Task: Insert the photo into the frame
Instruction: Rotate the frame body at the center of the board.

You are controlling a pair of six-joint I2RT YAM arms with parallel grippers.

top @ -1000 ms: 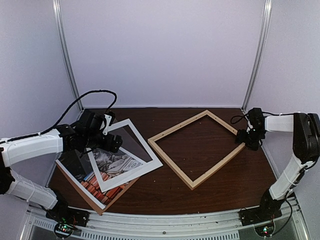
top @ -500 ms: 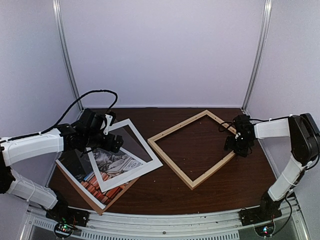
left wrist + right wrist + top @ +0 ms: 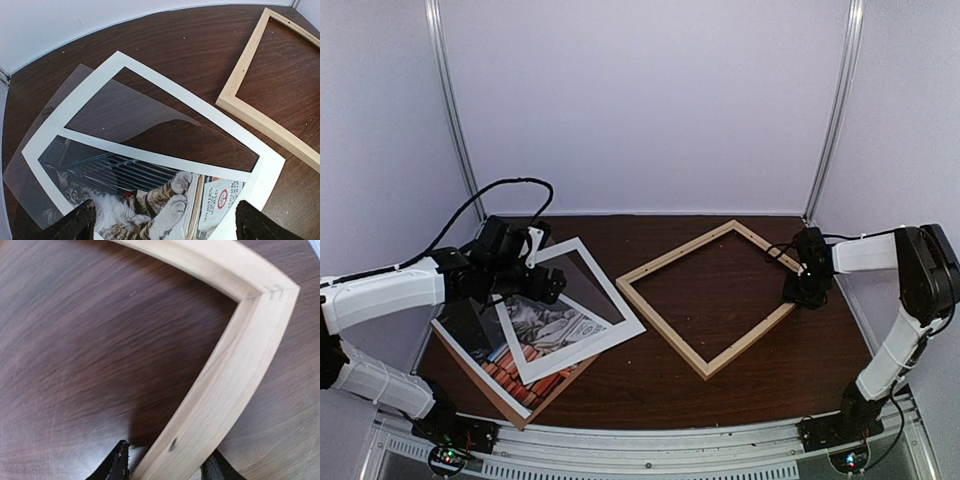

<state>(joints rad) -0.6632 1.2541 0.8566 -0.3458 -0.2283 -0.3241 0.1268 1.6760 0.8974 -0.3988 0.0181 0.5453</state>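
Black fingertips (image 3: 118,466) of my right gripper (image 3: 166,471) are sitting either side of one rail of the big picture frame (image 3: 235,365), the thin light natural-wood rectangle. It's partly closed, and from the wrist cam the tips are still closing in on the wood, so I wouldn't call that a grip on the rail yet. The gripper is just below the frame's right-hand corner. From overhead the frame lies flat on the dark brown wooden table (image 3: 620,390), turned like a diamond, right of centre. Over on the other side my left gripper (image 3: 165,220) is wide open with nothing in it, hanging well above the paper pile at the table's left. The photo (image 3: 165,200), the rectangular print of a grey tabby cat on red/orange books, is in that pile face up. It's partly covered by the white open-centred mat border (image 3: 150,75), which lies skewed on top of it. A clear plastic sheet (image 3: 120,107) is also in the stack under the mat, and a plain brown backing board (image 3: 525,418) pokes out beneath the print at the near edge. So the photo isn't in the frame; it's off to the frame's left.
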